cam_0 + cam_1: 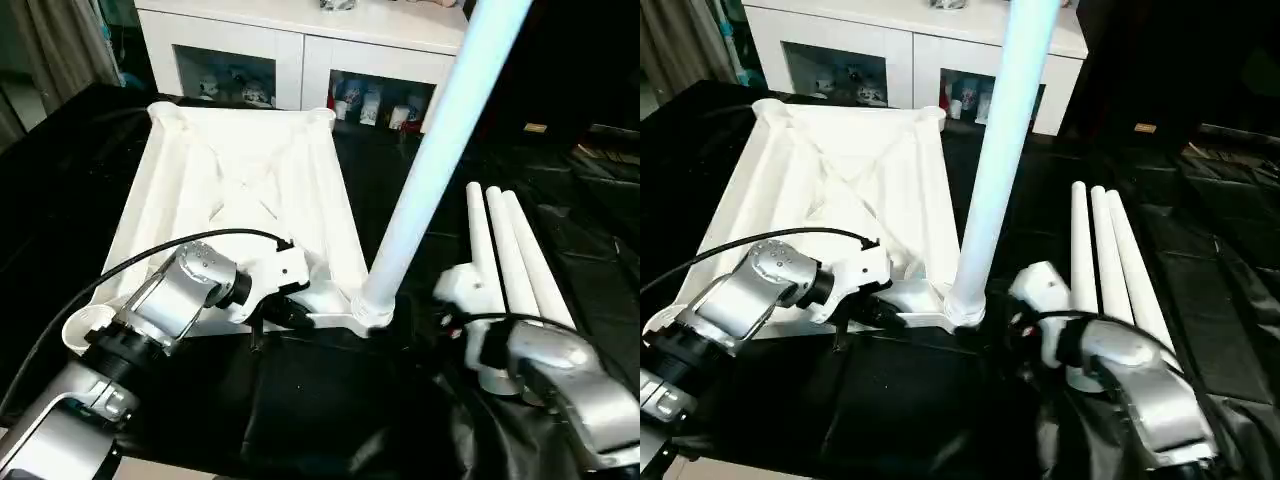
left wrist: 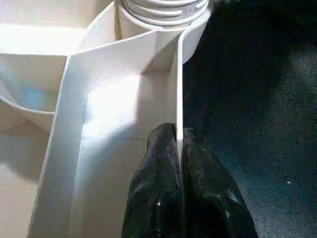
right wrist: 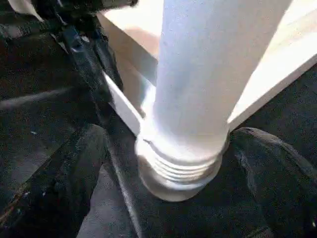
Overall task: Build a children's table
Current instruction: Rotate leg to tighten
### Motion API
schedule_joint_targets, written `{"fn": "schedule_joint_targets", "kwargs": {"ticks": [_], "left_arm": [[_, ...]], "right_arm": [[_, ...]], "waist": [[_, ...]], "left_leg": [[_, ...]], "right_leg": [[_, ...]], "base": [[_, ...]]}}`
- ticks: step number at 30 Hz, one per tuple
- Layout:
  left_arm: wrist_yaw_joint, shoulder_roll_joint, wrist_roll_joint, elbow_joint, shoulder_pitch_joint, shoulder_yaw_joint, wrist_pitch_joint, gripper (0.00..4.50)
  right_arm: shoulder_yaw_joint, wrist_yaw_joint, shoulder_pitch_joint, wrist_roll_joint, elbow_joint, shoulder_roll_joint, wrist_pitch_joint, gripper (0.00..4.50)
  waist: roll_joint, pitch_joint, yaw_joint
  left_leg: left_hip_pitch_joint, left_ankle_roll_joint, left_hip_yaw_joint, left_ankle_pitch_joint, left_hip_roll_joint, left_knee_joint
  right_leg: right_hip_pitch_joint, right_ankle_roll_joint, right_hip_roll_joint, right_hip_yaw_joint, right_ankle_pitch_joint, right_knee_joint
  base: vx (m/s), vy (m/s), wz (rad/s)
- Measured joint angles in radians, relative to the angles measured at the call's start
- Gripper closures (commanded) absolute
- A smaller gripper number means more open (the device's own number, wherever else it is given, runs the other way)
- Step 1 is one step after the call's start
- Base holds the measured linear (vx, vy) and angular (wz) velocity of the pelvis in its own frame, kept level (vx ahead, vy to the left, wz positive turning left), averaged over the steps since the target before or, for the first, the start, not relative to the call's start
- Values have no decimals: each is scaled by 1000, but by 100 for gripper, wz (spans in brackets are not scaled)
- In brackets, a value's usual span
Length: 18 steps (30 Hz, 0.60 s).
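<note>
My two head eyes look forward and down over both silver forearms at the upturned white ribbed plastic tabletop (image 1: 240,190). My left wrist camera sits tight against its near rim wall; my right wrist camera looks closely at the upright pale-blue tube leg (image 3: 208,84) in the corner socket, shared by all views.

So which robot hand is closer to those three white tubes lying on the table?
The right. The right gripper sits beside the three loose legs, its open fingers flanking the standing leg. The left gripper is farther off, pinching the tabletop's edge wall.
</note>
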Motion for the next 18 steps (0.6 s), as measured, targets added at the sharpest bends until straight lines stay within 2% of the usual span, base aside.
{"fn": "schedule_joint_targets", "kwargs": {"ticks": [9, 10, 11, 14, 16, 18], "left_arm": [[-3, 4, -1, -4, 2, 1, 0, 450], [-3, 5, -1, -5, 2, 1, 0, 450], [-3, 7, -1, -7, 4, 2, 0, 450], [-4, 8, -1, -11, 5, 2, 0, 450], [-7, 8, -1, -11, 5, 2, 0, 450], [-10, 10, -2, -11, 5, 3, 0, 450]], "right_arm": [[1, -16, -37, -14, 74, 55, -32, 8], [1, -16, -40, -11, 82, 59, -36, 35], [1, -15, -43, -3, 92, 65, -41, 44], [1, -11, -50, 7, 107, 72, -53, 49], [1, -10, -52, 7, 115, 74, -56, 79], [-1, -8, -52, 8, 119, 84, -59, 86]], "waist": [[0, 0, -2], [0, 0, -2], [0, 0, -2], [-1, 0, -2], [-1, 1, -2], [-1, 1, -2]], "left_leg": [[-2, 0, 0, 0, 0, 0], [-2, 0, 0, 0, 0, 0], [-2, 0, 0, 0, 0, -1], [-2, 0, 0, 0, 0, -1], [-2, 0, 0, 0, 0, -2], [-2, 0, 0, 0, 0, -3]], "right_leg": [[-1, 0, 0, 0, 0, 0], [-1, 0, 0, 0, 0, 0], [-1, 0, 0, 0, 0, 0], [-1, 0, 0, 0, 0, -1], [-1, 0, 0, 0, 0, -2], [-2, 0, 0, 0, 0, -2]], "base": [[0, 0, 0], [0, 0, 0], [0, 0, 0], [0, 0, 0], [0, 0, 0], [0, 0, 0]]}}
